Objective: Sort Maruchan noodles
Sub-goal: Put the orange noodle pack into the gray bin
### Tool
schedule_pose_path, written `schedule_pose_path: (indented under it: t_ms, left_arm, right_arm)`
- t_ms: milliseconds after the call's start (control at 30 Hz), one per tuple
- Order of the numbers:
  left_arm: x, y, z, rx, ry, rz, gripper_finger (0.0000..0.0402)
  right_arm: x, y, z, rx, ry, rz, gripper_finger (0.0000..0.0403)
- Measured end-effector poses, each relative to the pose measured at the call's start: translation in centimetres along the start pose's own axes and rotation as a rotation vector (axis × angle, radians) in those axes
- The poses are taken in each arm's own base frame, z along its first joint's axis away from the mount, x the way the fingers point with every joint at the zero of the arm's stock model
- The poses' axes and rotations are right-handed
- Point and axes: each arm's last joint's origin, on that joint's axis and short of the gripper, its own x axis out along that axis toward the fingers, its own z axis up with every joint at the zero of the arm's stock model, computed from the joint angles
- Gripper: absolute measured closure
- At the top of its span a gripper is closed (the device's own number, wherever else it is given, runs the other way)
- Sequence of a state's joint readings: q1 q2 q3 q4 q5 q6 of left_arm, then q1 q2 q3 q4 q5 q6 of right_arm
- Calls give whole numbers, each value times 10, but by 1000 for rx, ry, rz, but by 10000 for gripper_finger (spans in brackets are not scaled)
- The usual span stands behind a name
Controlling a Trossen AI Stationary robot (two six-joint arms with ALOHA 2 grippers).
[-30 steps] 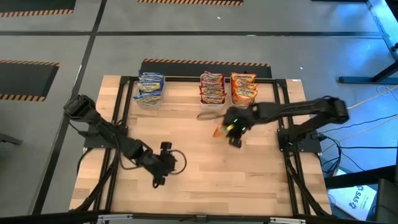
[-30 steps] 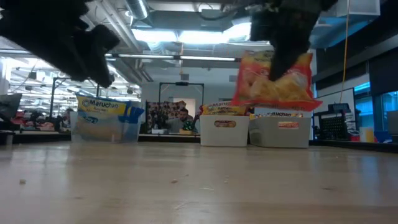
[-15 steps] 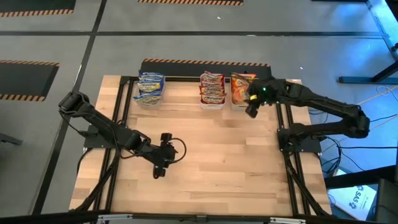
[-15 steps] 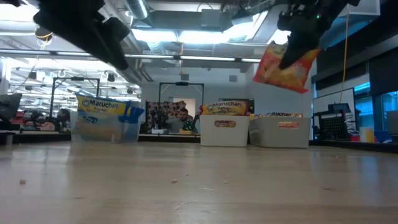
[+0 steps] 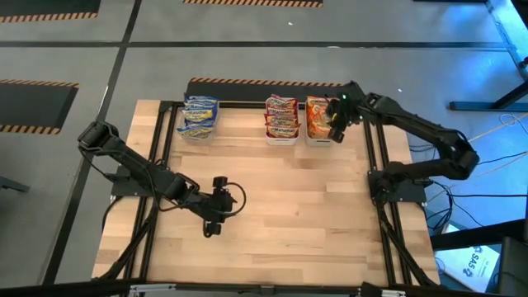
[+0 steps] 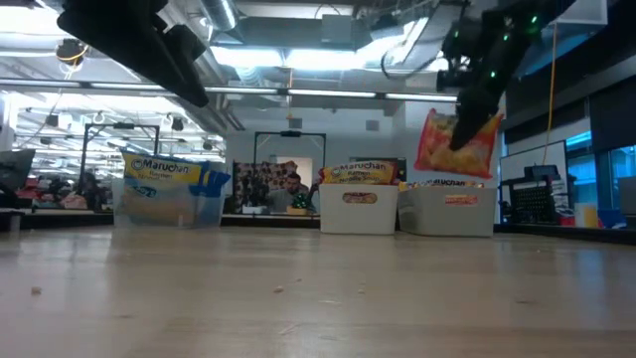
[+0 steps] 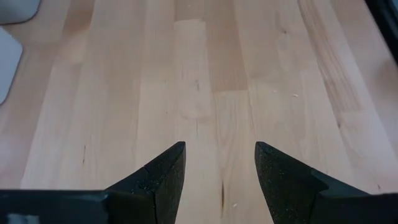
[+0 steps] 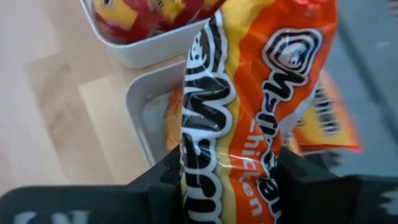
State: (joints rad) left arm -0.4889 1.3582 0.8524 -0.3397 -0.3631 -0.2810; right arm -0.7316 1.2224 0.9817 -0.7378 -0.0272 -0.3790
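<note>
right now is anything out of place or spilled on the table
Nothing stands out. The blue packets, red packets and orange packets sit in separate bins at the far edge. The right gripper holds one orange packet above the orange bin; the left gripper hangs open over bare wood.

Both arms are matte black, chunky jointed segments. The left arm (image 5: 140, 173) has a black cable looping near its wrist. The right arm (image 5: 412, 128) shows small green lights by the wrist. Fingers (image 7: 158, 180) are dark, grainy, wedge-shaped plastic.
</note>
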Motion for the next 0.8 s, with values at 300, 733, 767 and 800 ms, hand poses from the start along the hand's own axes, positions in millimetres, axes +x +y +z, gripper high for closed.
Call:
schedule_pose_path:
  t_ms: [300,733,767,800]
  left_arm:
    - [0,1,1,-60,-7,14,214]
    - [5,13,4,-117,-8,48,214]
    - [5,14,4,-120,-10,51,214]
    - [6,16,5,-123,-11,54,214]
  right_arm:
    - [37,-18,-3,-28,-10,225,277]
    - [40,-11,-17,-71,131,337,286]
    - [40,-11,-17,-74,131,325,289]
    - [40,-11,-17,-76,136,315,291]
